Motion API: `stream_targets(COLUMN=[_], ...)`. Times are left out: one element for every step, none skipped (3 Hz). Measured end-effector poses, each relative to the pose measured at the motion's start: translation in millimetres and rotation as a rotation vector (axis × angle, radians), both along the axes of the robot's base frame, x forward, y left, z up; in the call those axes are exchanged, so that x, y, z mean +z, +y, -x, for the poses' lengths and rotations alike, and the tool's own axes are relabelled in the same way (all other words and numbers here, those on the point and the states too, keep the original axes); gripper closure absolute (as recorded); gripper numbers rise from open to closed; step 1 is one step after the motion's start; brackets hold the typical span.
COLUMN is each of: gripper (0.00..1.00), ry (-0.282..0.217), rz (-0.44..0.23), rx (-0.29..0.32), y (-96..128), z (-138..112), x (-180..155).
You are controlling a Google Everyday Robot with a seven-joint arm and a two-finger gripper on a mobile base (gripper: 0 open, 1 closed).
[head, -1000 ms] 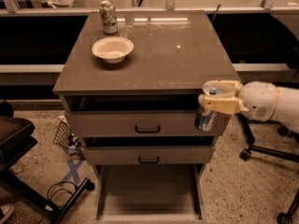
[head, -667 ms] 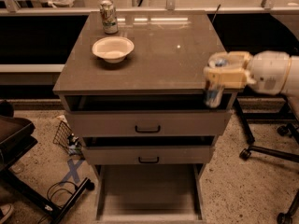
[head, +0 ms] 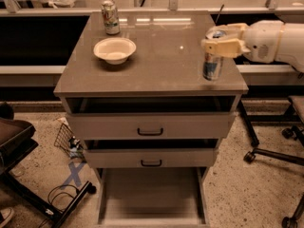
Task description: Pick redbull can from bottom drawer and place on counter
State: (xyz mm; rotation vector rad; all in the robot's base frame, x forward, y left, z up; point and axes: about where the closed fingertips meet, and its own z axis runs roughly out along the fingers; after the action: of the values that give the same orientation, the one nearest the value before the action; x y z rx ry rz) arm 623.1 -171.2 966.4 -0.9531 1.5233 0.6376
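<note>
My gripper (head: 219, 41) comes in from the right and is shut on the redbull can (head: 211, 63), a slim blue-and-silver can held upright. The can hangs over the right front part of the counter (head: 161, 56); I cannot tell if its base touches the slab. The bottom drawer (head: 151, 194) is pulled open below, a flat grey tray with nothing showing in it.
A white bowl (head: 114, 49) sits on the counter's left side, and a green-and-white can (head: 110, 17) stands at its back left corner. The two upper drawers (head: 150, 126) are slightly ajar. Office chair bases stand at the right (head: 270, 153) and left (head: 28, 175).
My gripper has lifted the redbull can from beside the cabinet's right edge, up and inward, so that it is now over the counter's right front part.
</note>
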Motion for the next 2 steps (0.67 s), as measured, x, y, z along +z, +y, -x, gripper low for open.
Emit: stream_targets(gripper=[1.0,1.0], ry=[-0.027,-0.038], rz=[-0.026,-0.047], rx=[0.017,0.025], y=[4,7], z=[-60,-87], x=[3,2])
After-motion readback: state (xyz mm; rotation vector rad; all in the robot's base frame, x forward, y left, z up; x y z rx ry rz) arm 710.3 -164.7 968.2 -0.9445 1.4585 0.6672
